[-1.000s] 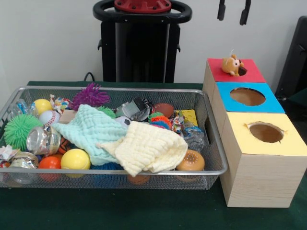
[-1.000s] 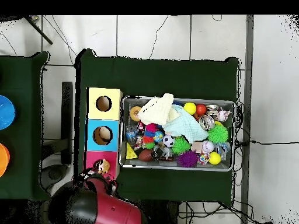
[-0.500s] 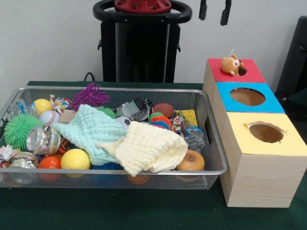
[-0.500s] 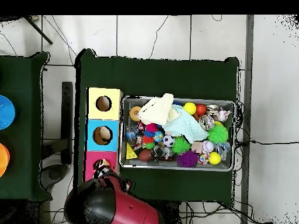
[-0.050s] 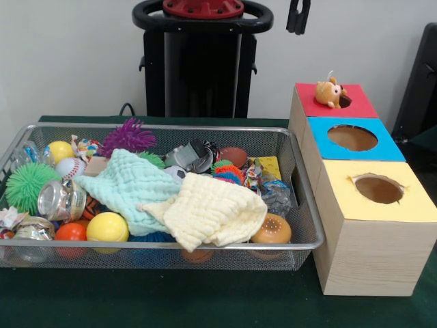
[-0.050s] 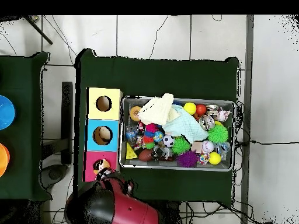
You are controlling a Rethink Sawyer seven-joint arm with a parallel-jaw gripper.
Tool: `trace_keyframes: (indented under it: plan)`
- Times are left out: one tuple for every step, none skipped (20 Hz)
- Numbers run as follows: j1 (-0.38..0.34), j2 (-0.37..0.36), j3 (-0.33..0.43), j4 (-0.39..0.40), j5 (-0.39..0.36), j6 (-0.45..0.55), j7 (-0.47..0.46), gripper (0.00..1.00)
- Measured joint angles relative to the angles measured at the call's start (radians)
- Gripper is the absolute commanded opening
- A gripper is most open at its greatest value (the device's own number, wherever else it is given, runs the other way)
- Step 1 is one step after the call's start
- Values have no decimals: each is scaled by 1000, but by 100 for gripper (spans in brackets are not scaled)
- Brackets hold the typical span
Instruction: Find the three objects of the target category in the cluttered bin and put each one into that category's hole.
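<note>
The gripper hangs high above the red box, its fingers nearly pressed together and holding nothing. A small orange plush animal sits on that box at the edge of its hole. Three boxes stand in a row beside the wire bin: red, blue, yellow. In the bin, two cloths, mint and cream, cover the toys.

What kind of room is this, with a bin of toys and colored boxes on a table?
Most likely a robot test lab. A red robot arm stands at a green-covered table that holds a wire bin full of toys and three wooden boxes with holes on top. Cables run over the tiled floor.
</note>
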Motion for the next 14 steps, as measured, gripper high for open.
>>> trace_keyframes:
  plan:
    - [0,0,0,0,-3,0,0,0]
    - [0,0,0,1,-6,0,0,0]
    - [0,0,0,1,-6,0,0,0]
    - [0,-1,0,2,-6,0,0,0]
    - [0,0,0,3,-6,-4,0,0]
    - [0,0,0,4,-6,-7,0,0]
    - [0,0,0,4,-6,-10,0,0]
    - [-2,0,1,6,-6,-21,0,0]
    - [-4,0,3,7,-6,-31,0,0]
    - [-6,0,4,7,-6,-39,0,0]
    - [-8,0,6,8,-6,-47,0,0]
    - [-17,3,14,10,-6,-76,0,0]
    - [-20,6,17,11,-6,-87,0,0]
    - [-30,13,26,12,-6,-119,0,0]
